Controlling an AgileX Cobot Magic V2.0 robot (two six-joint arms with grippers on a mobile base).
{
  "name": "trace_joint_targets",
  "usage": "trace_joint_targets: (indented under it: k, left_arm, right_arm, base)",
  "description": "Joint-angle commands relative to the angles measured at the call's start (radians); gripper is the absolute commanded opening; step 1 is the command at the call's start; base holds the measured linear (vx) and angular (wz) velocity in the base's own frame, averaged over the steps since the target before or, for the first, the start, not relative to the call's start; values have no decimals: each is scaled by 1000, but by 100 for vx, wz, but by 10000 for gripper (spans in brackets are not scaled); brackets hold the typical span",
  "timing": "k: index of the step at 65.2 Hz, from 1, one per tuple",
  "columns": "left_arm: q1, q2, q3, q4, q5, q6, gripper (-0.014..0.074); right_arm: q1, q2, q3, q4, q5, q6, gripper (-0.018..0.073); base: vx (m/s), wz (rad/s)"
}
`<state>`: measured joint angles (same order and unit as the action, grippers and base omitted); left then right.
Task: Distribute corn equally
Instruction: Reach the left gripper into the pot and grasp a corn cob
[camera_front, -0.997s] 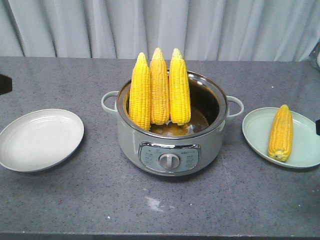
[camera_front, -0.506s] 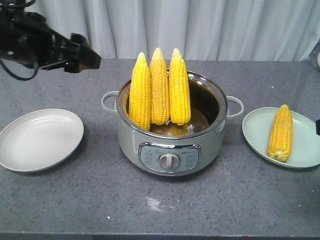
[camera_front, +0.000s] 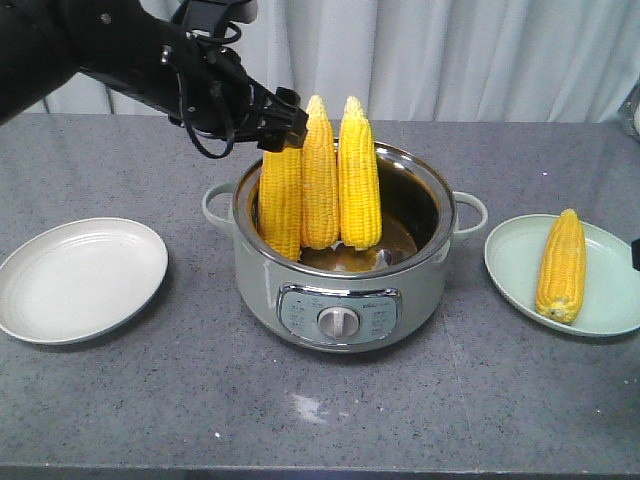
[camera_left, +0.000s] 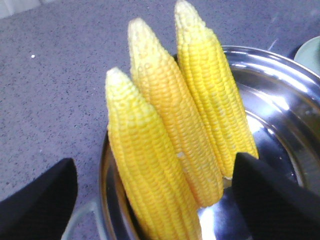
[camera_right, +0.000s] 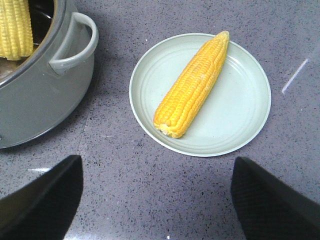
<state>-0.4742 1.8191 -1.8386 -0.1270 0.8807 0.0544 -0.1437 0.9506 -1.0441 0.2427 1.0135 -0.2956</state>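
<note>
Three corn cobs stand upright in the grey-green cooker pot (camera_front: 340, 290): left (camera_front: 281, 200), middle (camera_front: 320, 180) and right (camera_front: 359, 180). My left gripper (camera_front: 283, 125) hangs at the pale tip of the left cob, open. In the left wrist view its fingers (camera_left: 40, 200) stand wide apart with that cob (camera_left: 145, 165) between them, untouched. A fourth cob (camera_front: 562, 265) lies on the pale green right plate (camera_front: 510, 270). My right gripper (camera_right: 156, 162) is open over bare table just in front of that plate (camera_right: 235, 100) and its cob (camera_right: 192, 85).
An empty white plate (camera_front: 80, 280) sits to the left of the pot. The pot has side handles (camera_right: 75, 45) and a control panel with a knob (camera_front: 338, 321) facing front. A grey curtain hangs behind the speckled table (camera_front: 320, 420).
My left arm has swung in from the far left and now reaches the tip of the left cob in the pot. The cobs, plates and right gripper have not moved.
</note>
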Motion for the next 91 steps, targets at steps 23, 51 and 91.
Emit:
trace_joint_targets:
  k: [23,51,91]
  left_arm:
    - [-22,55,-104,127,-85,-147,593]
    - [-22,59,-104,149,-106,-186,593]
    - [-22,96,-104,150,-97,-188,566]
  right_arm:
    - [0,-10,-24,11,-59,-9,594]
    - [0,-10,-24,11,-59,-9,594]
    - [0,-10,-24,10,-56,-9,594]
  base:
    - [0,0]
    - [0,0]
    - [0,0]
